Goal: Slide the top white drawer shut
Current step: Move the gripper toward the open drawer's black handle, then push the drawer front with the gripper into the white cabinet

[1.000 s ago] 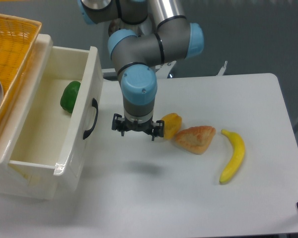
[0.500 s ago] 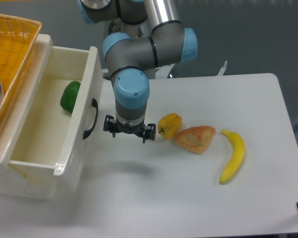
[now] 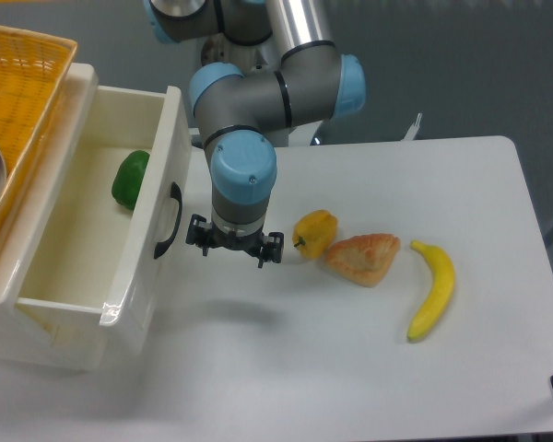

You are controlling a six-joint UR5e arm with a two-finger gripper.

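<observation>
White and glossy, the top drawer [image 3: 92, 230] stands pulled out at the left of the frame, with a green pepper [image 3: 129, 179] inside it. Its black handle [image 3: 169, 221] faces right. The gripper [image 3: 234, 244] hangs just right of this handle, fingers spread apart and holding nothing. Further right on the table [image 3: 350, 368] lie a yellow pepper [image 3: 315, 233], a pastry [image 3: 362, 257] and a banana [image 3: 432, 288]. A yellow basket [image 3: 18, 101] sits at the upper left.
</observation>
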